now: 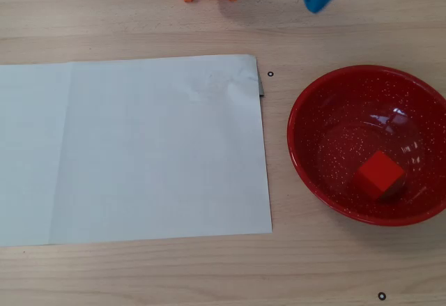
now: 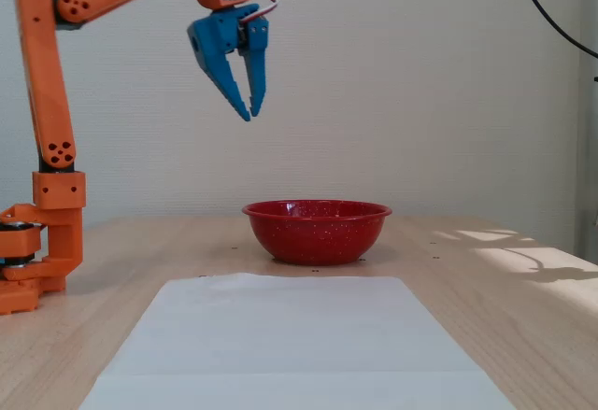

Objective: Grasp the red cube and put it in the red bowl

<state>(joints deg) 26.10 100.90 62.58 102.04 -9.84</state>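
Placement complete: red cube lies inside the red bowl, toward its lower right in the overhead view. Gripper hangs high above the table, left of the bowl in the fixed view, empty, fingertips nearly together. Little risk remains; a careless descent could clip the bowl rim and tip the cube out onto the white paper sheet
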